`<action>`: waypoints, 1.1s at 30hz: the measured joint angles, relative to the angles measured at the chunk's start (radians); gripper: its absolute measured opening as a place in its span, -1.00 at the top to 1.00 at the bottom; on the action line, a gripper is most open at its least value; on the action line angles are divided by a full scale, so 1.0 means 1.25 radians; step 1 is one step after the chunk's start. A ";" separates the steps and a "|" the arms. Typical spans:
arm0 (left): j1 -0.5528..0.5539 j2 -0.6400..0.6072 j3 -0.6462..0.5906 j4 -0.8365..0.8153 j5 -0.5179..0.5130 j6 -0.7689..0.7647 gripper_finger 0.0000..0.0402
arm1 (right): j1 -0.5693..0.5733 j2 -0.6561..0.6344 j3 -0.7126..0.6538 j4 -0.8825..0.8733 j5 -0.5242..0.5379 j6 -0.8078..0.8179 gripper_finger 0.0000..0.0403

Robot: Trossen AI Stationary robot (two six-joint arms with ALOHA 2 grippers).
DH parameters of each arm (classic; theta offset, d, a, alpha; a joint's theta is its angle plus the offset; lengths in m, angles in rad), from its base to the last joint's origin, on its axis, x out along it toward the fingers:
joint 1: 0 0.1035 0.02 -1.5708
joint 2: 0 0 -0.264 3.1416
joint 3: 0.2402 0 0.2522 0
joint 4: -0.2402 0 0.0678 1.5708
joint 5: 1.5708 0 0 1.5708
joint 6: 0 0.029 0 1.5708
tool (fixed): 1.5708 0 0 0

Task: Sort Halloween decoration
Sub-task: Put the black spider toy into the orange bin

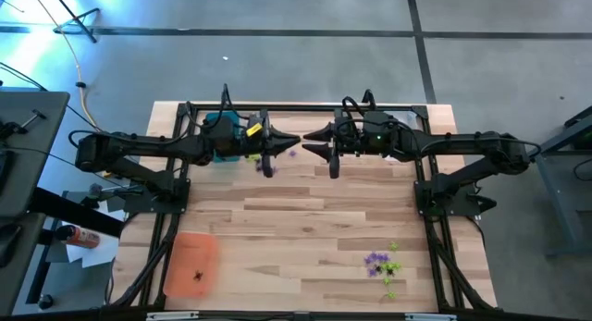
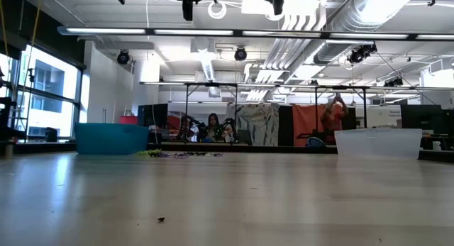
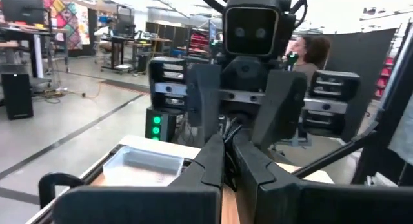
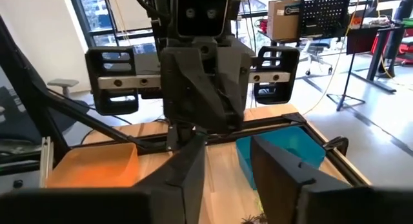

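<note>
The Halloween decoration lies in three places. A cluster of purple and lime-green trinkets (image 1: 382,263) sits near the table's near right corner. A few more trinkets (image 1: 262,157) (image 2: 181,154) (image 4: 255,217) lie beside the teal tray. One dark trinket (image 1: 199,273) rests in the orange tray. My left gripper (image 1: 294,141) (image 3: 226,161) is shut on a small black trinket, raised over the far middle of the table. My right gripper (image 1: 309,141) (image 4: 227,179) faces it tip to tip, open and empty.
The teal tray (image 1: 220,127) (image 2: 111,138) (image 4: 284,153) stands at the far left under my left arm. A clear tray (image 2: 379,142) (image 3: 145,166) stands far right. The orange tray (image 1: 180,252) (image 4: 97,162) is near left. A tiny dark speck (image 2: 161,219) lies on bare wood.
</note>
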 joint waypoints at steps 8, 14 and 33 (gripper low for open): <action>0.000 0.000 0.000 0.000 0.000 0.001 1.00 | 0.000 0.000 0.000 0.000 0.003 -0.022 0.45; 0.000 0.000 0.000 -0.001 0.000 0.001 1.00 | 0.000 0.000 0.000 0.000 0.003 -0.026 0.64; 0.006 0.028 -0.001 0.020 0.000 0.007 1.00 | -0.001 0.000 0.000 -0.003 0.000 -0.011 0.62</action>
